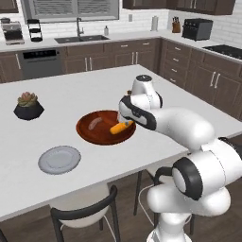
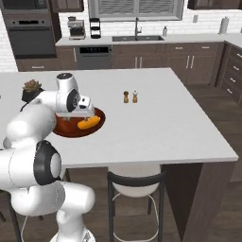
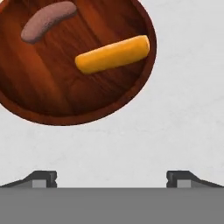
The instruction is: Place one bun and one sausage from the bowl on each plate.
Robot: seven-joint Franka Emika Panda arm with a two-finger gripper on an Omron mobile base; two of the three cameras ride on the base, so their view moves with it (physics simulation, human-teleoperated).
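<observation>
Nowhere legible writing (bowl [image 3: 48,100] unmarked wood).

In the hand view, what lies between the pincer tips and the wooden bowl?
Nothing: only bare white countertop separates the open pincer from the wooden bowl, as the hand view shows.

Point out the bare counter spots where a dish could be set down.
Free: the wide area past the shakers toward the far right edge. Crowded: right beside the bowl, where the arm hangs over it.
</observation>
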